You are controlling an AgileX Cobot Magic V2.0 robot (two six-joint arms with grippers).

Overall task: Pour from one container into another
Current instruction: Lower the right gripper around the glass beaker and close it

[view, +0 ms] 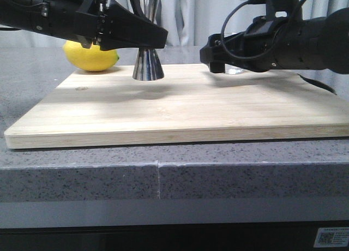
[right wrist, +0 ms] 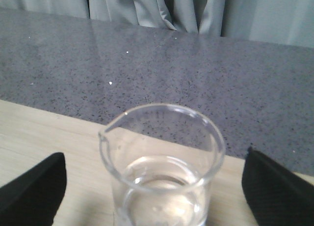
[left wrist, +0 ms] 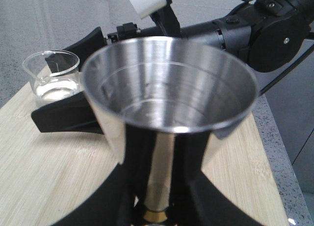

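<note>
The steel jigger (view: 148,65) is held above the far part of the wooden board (view: 180,114). My left gripper (view: 151,39) is shut on its narrow gold-banded waist, a black finger on each side (left wrist: 157,186). The jigger's upper cup (left wrist: 169,88) opens toward the left wrist camera, and only bare steel shows inside. The clear glass beaker (right wrist: 162,162) holds a little clear liquid and stands at the board's far right (view: 235,70). My right gripper (right wrist: 153,159) is open, its fingers (right wrist: 34,186) wide on either side of the beaker and not touching it.
A yellow lemon (view: 91,55) lies on the board's far left corner. Grey curtains (right wrist: 162,10) hang behind the counter. The two arms face each other across the board's far edge.
</note>
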